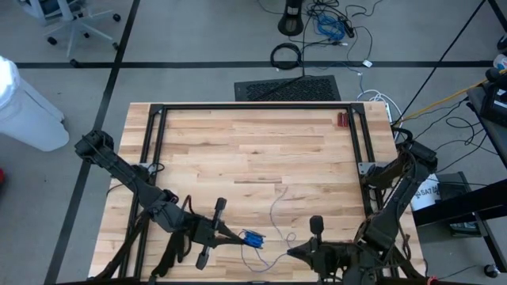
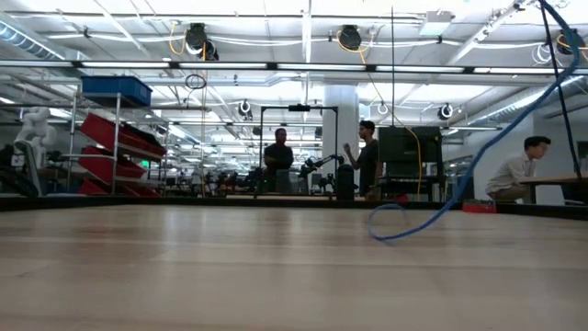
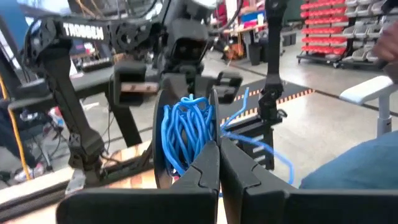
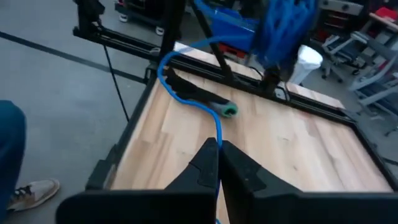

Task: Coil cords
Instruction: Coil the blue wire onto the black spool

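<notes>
Left gripper [image 3: 217, 155] clamped on blue cord bundle [image 3: 186, 134], seen in left wrist view. Right gripper [image 4: 217, 155] pinches the cord's strand. Pliers [image 1: 342, 119] lie well apart.

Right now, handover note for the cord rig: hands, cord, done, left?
Left hand: shut on the blue cord, holding a wound bundle of loops near the table's front edge.
Right hand: shut on the same cord's free run, front right of the table.
Cord: bundle at the left hand; the tail loops out over the wood toward the middle and back to the right hand.
Done: several loops wound.
Left: likely wind in the loose tail, then set the coil down.
</notes>
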